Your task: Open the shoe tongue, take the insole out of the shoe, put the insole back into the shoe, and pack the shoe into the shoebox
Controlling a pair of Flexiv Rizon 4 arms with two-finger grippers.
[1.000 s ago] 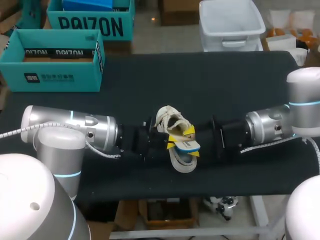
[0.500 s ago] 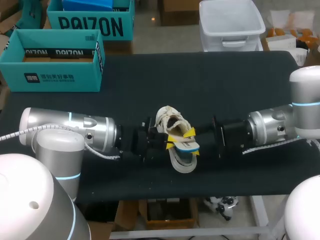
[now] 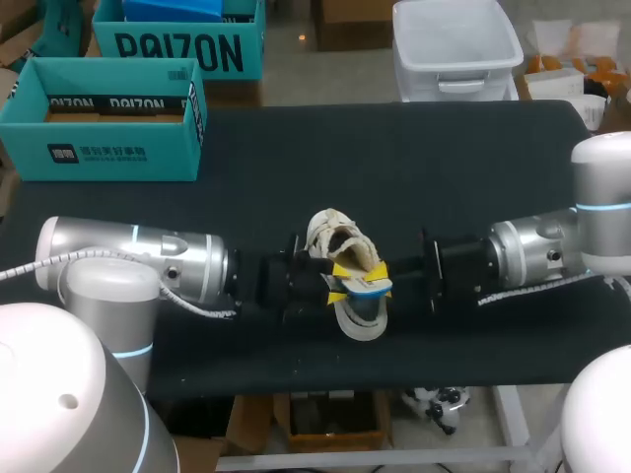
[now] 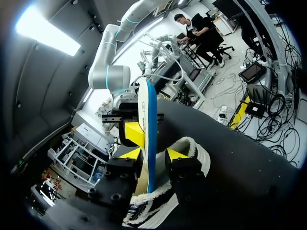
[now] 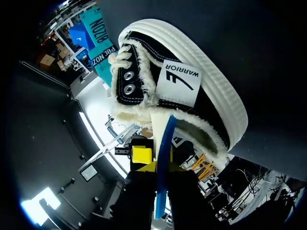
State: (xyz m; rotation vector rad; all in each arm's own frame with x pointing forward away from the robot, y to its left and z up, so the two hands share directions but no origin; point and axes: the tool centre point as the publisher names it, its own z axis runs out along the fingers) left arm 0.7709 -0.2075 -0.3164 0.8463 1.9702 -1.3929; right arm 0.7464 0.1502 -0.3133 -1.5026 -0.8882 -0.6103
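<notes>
Black cloth covers the one tabletop (image 3: 414, 168), with open room to the far side and right. One teal shoebox (image 3: 108, 148) stands at its far left edge, open-topped, well apart from everything else. One white shoe (image 3: 338, 235) lies at the middle. The one insole (image 3: 367, 286), white with a blue edge, sticks out of the shoe between two hands. The right hand (image 3: 384, 282) is clamped on it from the right. The left hand (image 3: 341, 281) has its fingers apart around the insole's left side, a slit showing beside one tip.
</notes>
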